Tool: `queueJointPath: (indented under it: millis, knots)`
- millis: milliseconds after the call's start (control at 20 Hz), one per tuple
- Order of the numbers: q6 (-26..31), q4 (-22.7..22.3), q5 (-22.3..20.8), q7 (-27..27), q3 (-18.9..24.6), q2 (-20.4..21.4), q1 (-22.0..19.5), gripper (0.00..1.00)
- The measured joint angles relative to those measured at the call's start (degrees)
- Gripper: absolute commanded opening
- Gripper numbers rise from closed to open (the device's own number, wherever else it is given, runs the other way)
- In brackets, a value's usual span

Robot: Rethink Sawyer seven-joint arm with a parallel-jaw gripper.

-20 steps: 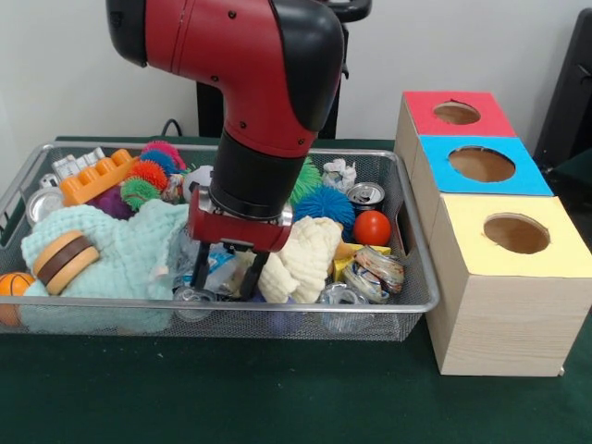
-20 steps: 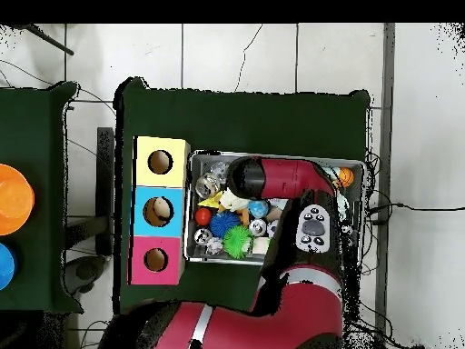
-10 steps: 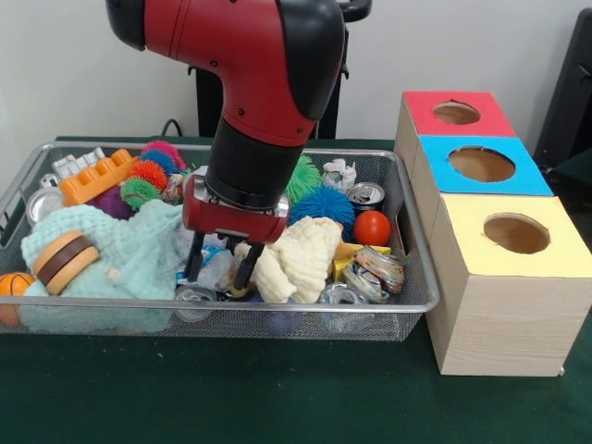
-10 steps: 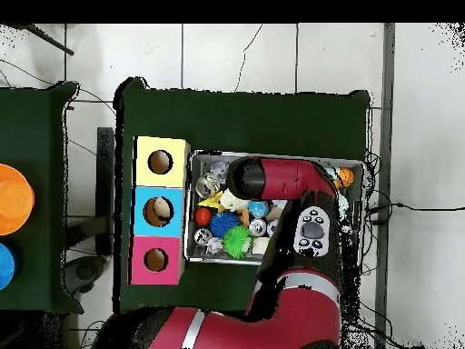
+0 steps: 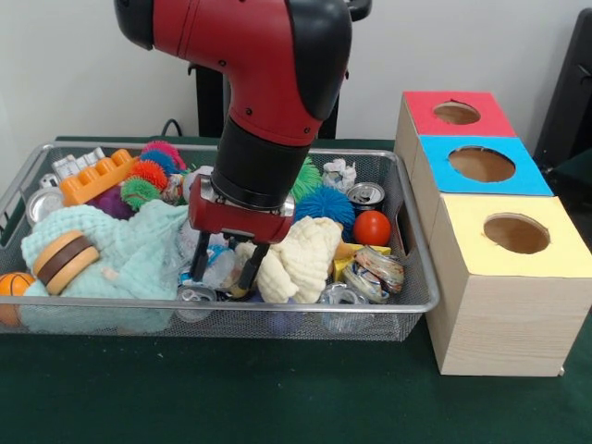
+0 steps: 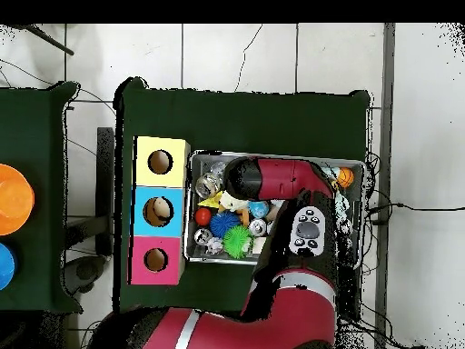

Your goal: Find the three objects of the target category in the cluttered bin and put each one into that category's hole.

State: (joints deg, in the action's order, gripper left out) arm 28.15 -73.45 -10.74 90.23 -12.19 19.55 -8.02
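Note:
The wire mesh bin [image 5: 277, 305] holds a clutter of toys, cloths and cans. My gripper [image 5: 225, 270] hangs low in the bin's front middle, fingers open, over crumpled clear plastic [image 5: 215, 268] and a can top [image 5: 196, 296]. A cream cloth [image 5: 301, 257] lies just right of it, a mint cloth [image 5: 120, 254] just left. Three wood-grain boxes stand right of the bin, with a red top [image 5: 455, 113], a blue top [image 5: 481, 165] and a yellow top [image 5: 516, 233], each with a round hole. In the overhead view my arm [image 6: 272, 177] covers the bin's middle and hides the gripper.
In the bin: a red ball [image 5: 372, 228], a blue spiky ball [image 5: 326, 203], a green spiky ball [image 5: 305, 178], an orange block [image 5: 97, 178], a burger toy [image 5: 63, 259], a small basketball [image 5: 11, 285], cans [image 5: 365, 194] and crushed cans [image 5: 375, 270].
My gripper shifted a little left and up, then slightly back right, staying low in the bin. The fingers remain open and hold nothing.

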Motion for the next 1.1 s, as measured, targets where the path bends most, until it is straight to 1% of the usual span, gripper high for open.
queueJointPath:
  millis: [600,1100]
  knots:
    - [0.0,-0.1,0.3,0.0,-1.2,0.0,0.5,1.00]
    - [0.0,-0.7,0.6,0.0,-2.6,0.5,2.0,1.00]
